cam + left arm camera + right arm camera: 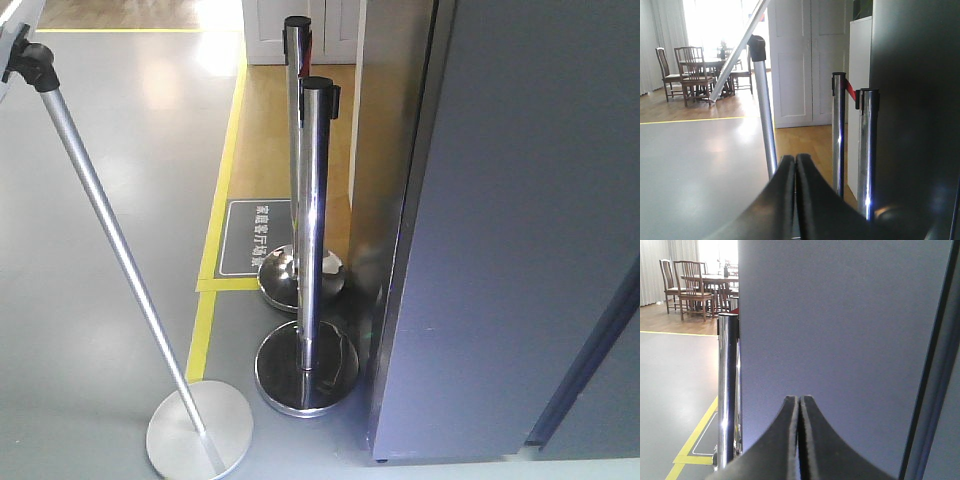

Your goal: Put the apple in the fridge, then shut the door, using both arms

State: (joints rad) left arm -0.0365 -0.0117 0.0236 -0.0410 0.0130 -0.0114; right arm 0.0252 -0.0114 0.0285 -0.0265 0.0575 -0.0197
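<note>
1. Fridge [500, 230]: it stands at the right of the front view as a tall, dark grey-blue flat face, long axis vertical, base on the grey floor [90, 300]. A dark vertical seam runs down its right part. All I see is the outside; no interior, shelf or bin is on view, so I cannot tell what it holds.
2. Apple: not in any view. I cannot tell where it is.
3. Door: the flat grey panel fills most of my right wrist view, square-on and close. I cannot tell which side of the seam is door and which is cabinet.
4. My left gripper [795, 165]: both black fingers pressed together along a thin line, nothing between them. It points past the fridge's left side toward the stanchions, touching nothing that I can see.
5. My right gripper [799, 405]: fingers likewise closed flush against each other, empty. It points straight at the fridge face; contact with the panel cannot be judged from this angle.
6. Two chrome stanchion posts [310, 250] stand just left of the fridge, one behind the other, each on a round base. A red belt [850, 91] links their black caps.
7. A tilted silver pole [120, 260] on a flat disc base stands well left of them.
8. Yellow floor tape [222, 190] edges the grey floor beside a wood strip, with a dark floor sign [255, 238] by the rear post.
9. Far back in the wrist views: white double doors [805, 60], a dining table with wooden chairs [690, 75].
</note>
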